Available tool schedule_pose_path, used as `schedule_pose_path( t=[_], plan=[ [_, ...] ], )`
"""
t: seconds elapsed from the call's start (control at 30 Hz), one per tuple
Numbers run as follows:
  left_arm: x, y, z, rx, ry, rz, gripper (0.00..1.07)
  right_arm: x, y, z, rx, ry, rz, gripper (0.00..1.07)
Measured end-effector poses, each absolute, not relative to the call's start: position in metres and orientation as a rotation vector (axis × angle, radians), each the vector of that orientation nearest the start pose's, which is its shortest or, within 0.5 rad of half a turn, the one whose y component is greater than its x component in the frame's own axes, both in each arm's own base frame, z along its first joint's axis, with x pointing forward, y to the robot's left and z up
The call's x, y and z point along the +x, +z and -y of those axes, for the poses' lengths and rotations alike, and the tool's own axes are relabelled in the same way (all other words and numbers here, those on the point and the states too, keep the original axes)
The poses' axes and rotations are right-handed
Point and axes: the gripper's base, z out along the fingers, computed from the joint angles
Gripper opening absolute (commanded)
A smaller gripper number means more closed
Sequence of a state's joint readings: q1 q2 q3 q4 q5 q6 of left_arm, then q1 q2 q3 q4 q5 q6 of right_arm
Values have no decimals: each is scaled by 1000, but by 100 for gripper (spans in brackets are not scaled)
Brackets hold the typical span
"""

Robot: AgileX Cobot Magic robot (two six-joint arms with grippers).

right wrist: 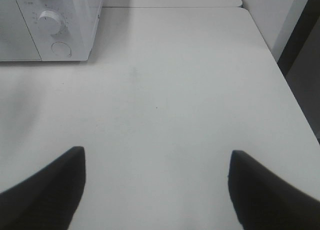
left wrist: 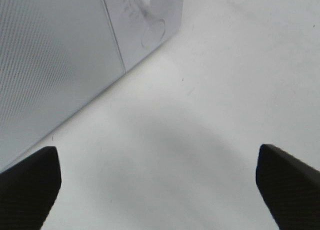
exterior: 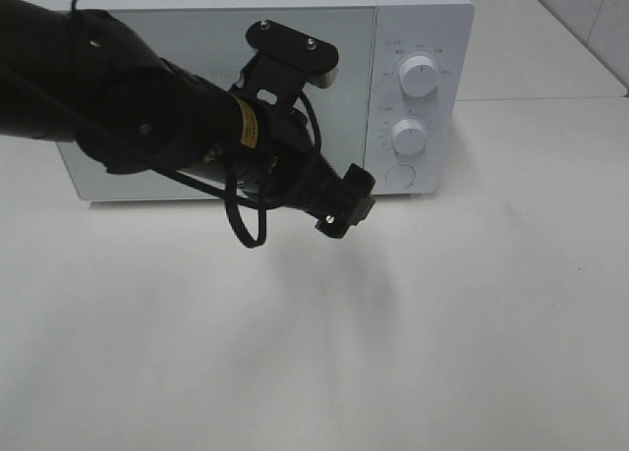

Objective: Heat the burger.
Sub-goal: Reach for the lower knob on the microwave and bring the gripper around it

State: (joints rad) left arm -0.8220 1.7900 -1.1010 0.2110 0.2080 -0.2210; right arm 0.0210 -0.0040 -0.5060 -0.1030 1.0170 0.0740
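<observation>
The white table (exterior: pixel 442 323) carries a white microwave (exterior: pixel 187 33) with its door shut. The left arm (exterior: pixel 128 107) reaches across the door. The left gripper (left wrist: pixel 157 175) hangs just off the microwave's lower front corner, jaws spread wide and empty. The right gripper (right wrist: pixel 157 182) is likewise spread over bare table, holding nothing. Two knobs (exterior: pixel 420 79) sit above a round button (exterior: pixel 400 175). The burger appears in no view; whether it is behind the door cannot be told. A stacked burger is probably light, soft and prone to sliding apart, so a gentle, low grip across its sides seems wisest.
</observation>
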Motion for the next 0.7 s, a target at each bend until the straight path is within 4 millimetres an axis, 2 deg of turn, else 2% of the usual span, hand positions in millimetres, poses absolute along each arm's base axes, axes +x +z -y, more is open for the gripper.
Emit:
schedule_pose_path(
  t=[0.17,0.23,0.37,0.43,0.5,0.53,0.57,0.6,0.63,0.67,0.7],
  plan=[
    [250,211,260,949,-236,-2360,100,-5,283,8,55,-61,-1986,76],
    [241,227,246,952,-174,-2426,100,-5,283,8,55,-61,-1986,76],
    [238,234,240,940,-160,-2452,100,-5,283,8,55,-61,-1986,76],
    [236,246,220,873,-139,-2536,100,-5,283,8,55,-61,-1986,76],
    [238,249,214,851,-133,-2555,100,-5,283,8,55,-61,-1986,76],
    [241,254,198,805,-119,-2602,100,-5,283,8,55,-61,-1986,76],
    [241,254,198,805,-119,-2602,100,-5,283,8,55,-61,-1986,76],
    [243,256,192,788,-113,-2619,100,-5,283,8,55,-61,-1986,76],
    [247,261,175,749,-98,-2661,100,-5,283,8,55,-61,-1986,76],
    [247,261,175,749,-98,-2661,100,-5,283,8,55,-61,-1986,76],
    [249,265,165,720,-93,-2678,100,-5,283,8,55,-61,-1986,76]
  ],
)
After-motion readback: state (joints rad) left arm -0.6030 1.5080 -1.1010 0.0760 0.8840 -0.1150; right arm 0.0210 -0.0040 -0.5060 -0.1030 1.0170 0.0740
